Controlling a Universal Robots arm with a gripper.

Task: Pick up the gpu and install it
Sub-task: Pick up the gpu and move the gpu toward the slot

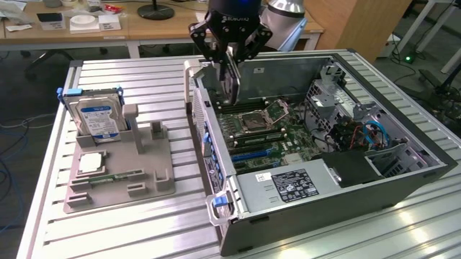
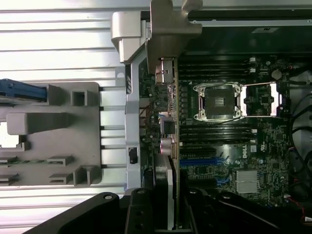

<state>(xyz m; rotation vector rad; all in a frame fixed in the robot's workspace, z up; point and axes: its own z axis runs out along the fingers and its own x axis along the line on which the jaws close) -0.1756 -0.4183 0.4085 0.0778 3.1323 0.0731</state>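
Observation:
My gripper (image 1: 231,53) is shut on the gpu (image 1: 232,81), which hangs upright and edge-on over the open computer case (image 1: 338,208), near the case's rear wall on the exterior view's left. In the wrist view the gpu (image 2: 169,122) is a thin edge running away from my black fingers (image 2: 139,212), with its silver bracket (image 2: 168,29) at the far end. It hovers above the motherboard (image 1: 270,132), just beside the CPU socket (image 2: 218,101) and above the blue expansion slots (image 2: 197,163). Its lower edge does not touch a slot.
A grey fixture tray (image 1: 137,156) lies on the slatted table on the exterior view's left, holding a hard drive with a blue-white label (image 1: 99,120), a CPU chip (image 1: 90,162) and a small green memory stick (image 1: 109,177). The power supply (image 1: 288,186) and cables (image 1: 364,135) fill the case's near side.

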